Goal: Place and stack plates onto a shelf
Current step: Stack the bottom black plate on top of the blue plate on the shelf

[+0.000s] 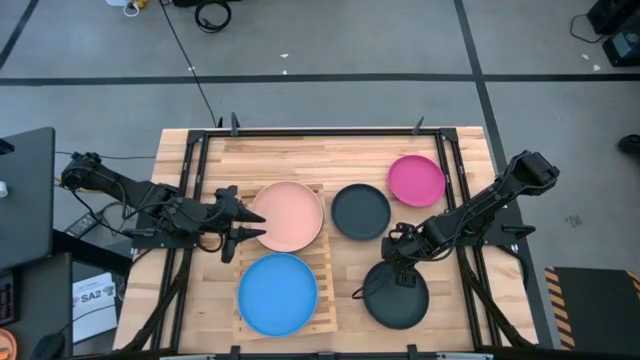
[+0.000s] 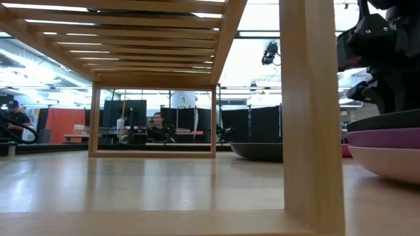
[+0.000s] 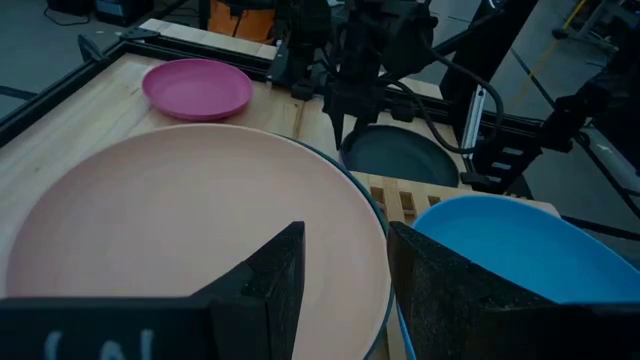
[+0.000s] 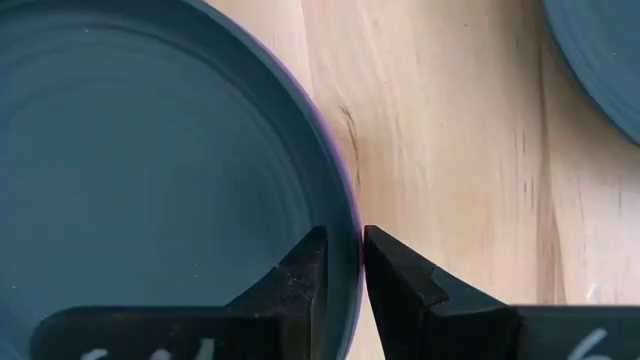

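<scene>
The slatted wooden shelf [image 1: 323,290] carries a salmon pink plate [image 1: 288,215] on its far half and a blue plate [image 1: 277,293] on its near half. A thin teal rim [image 3: 376,205] shows under the pink plate. My left gripper [image 1: 252,222] hangs open over the pink plate's left edge [image 3: 345,290]. Right of the shelf a dark grey plate [image 1: 398,300] tops a stack on a purple plate [image 2: 387,137] and a pale pink one [image 2: 394,164]. My right gripper [image 4: 343,245] points down at its far rim, its fingers a narrow gap apart. My right gripper comes from above with one finger [image 4: 312,262] inside the dark grey plate and the other [image 4: 392,275] outside it, the far rim [image 4: 356,222] between them. Whether the fingers touch the rim I cannot tell. The plate lies on the stack.
Another dark grey plate [image 1: 360,211] and a magenta plate [image 1: 416,180] lie on the tabletop, far right of the shelf. A black frame [image 1: 320,131] runs around the table's edges. In the low view the shelf's wooden post [image 2: 312,111] stands close in front.
</scene>
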{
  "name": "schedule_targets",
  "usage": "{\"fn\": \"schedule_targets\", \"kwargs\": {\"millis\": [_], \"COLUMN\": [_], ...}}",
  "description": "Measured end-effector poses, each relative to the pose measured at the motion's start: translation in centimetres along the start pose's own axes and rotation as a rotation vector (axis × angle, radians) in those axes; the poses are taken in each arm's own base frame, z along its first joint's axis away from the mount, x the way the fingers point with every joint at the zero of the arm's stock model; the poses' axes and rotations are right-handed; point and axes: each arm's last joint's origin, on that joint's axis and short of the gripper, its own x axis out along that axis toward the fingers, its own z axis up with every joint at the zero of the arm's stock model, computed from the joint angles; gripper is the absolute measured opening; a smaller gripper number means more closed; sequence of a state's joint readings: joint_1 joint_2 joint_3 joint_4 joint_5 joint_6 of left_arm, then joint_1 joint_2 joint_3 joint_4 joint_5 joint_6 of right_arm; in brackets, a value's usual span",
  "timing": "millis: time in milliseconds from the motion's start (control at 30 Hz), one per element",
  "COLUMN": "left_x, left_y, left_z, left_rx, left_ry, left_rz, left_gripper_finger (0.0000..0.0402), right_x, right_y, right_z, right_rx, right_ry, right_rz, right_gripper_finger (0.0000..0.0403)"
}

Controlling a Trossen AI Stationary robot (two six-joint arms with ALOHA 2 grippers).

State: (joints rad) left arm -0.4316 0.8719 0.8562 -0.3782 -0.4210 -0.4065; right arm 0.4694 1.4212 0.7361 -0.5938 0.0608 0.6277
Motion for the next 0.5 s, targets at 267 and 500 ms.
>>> {"fn": "schedule_targets", "kwargs": {"millis": [267, 500], "left_x": [0.0, 0.01], "left_y": [0.0, 0.0], "left_z": [0.0, 0.0], "left_rx": [0.0, 0.001], "left_ry": [0.0, 0.0], "left_rz": [0.0, 0.0], "left_gripper_finger": [0.0151, 0.0151], "right_x": [-0.01, -0.02], "right_y": [0.03, 0.08], "right_z": [0.04, 0.07], "right_rx": [-0.009, -0.028], "right_ry": [-0.002, -0.004], "right_rz": [0.005, 0.011], "right_gripper_finger": [0.0039, 0.0014]}}
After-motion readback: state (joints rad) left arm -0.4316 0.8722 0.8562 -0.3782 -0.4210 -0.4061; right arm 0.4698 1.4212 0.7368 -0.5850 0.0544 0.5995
